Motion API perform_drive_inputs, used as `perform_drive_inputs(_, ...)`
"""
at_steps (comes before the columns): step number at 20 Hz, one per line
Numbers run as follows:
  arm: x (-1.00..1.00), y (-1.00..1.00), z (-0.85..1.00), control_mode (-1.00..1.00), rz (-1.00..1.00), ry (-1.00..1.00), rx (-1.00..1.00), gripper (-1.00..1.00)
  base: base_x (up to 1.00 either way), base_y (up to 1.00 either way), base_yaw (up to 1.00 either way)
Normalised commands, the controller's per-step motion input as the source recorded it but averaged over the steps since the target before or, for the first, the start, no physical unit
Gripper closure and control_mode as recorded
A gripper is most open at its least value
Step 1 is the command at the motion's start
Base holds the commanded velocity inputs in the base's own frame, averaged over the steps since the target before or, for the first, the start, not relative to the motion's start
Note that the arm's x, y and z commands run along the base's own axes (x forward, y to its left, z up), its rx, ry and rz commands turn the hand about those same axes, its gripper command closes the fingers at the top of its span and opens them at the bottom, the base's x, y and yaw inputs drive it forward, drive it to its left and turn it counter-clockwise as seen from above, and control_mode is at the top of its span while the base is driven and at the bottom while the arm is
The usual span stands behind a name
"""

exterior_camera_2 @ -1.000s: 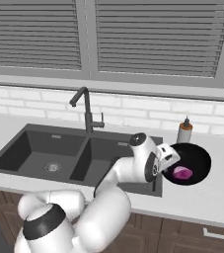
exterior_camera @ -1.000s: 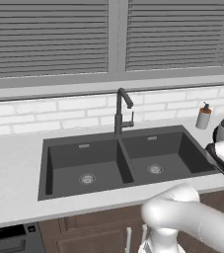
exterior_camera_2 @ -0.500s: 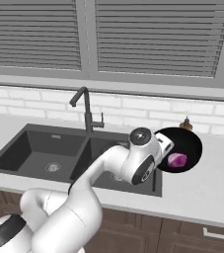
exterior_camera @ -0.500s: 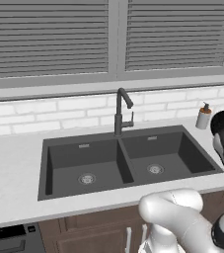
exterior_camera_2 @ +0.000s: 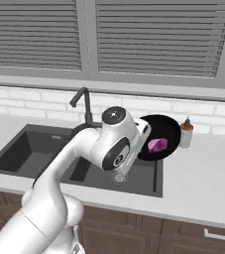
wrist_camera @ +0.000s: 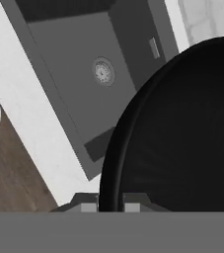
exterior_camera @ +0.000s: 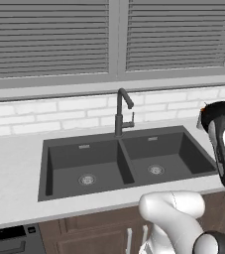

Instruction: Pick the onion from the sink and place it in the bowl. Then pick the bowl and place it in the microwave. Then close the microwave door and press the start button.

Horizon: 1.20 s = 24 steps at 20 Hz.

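Observation:
My gripper [exterior_camera_2: 144, 140] [wrist_camera: 111, 206] is shut on the rim of the glossy black bowl [exterior_camera_2: 159, 134] [wrist_camera: 182, 133], which hangs tilted in the air above the right end of the dark double sink [exterior_camera_2: 29, 149] [exterior_camera: 64, 163] [wrist_camera: 69, 54]. The magenta onion [exterior_camera_2: 157, 145] lies inside the bowl. In the left base view the bowl [exterior_camera: 223, 110] shows edge-on at the far right, on top of my arm. Both sink basins hold nothing but their round drains. The microwave and its door are out of view.
A tall dark faucet [exterior_camera: 120, 111] [exterior_camera_2: 84, 101] stands behind the sink's divider. A soap bottle [exterior_camera_2: 185, 133] sits on the white counter [exterior_camera_2: 198, 183] just right of the bowl. White tiles and window blinds rise behind. Wooden cabinet fronts lie below.
My arm has lifted the bowl with the onion off the counter, carrying it up and toward the sink's right basin. The grip has not changed.

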Motion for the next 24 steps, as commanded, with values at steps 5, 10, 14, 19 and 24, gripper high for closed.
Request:
perform_drive_inputs(5, -0.03, 1.0, 0.39, -1.0, 0.2, 0.0, -0.11, 1.0, 0.0, 0.0, 0.0)
perform_drive_inputs(10, -0.02, 0.99, 0.65, -1.0, 0.23, 0.09, -0.04, 1.0, 0.0, 0.0, 0.0)
perform_drive_inputs(14, -0.07, 0.97, 0.66, -1.0, 0.19, 0.17, 0.0, 1.0, 0.0, 0.0, 0.0)
perform_drive_inputs(19, -0.47, 0.69, 0.44, -1.0, 0.04, 0.02, -0.02, 1.0, 0.0, 0.0, 0.0)
perform_drive_inputs(24, -0.43, 0.47, 0.49, -1.0, 0.0, 0.0, -0.06, 1.0, 0.0, 0.0, 0.0)
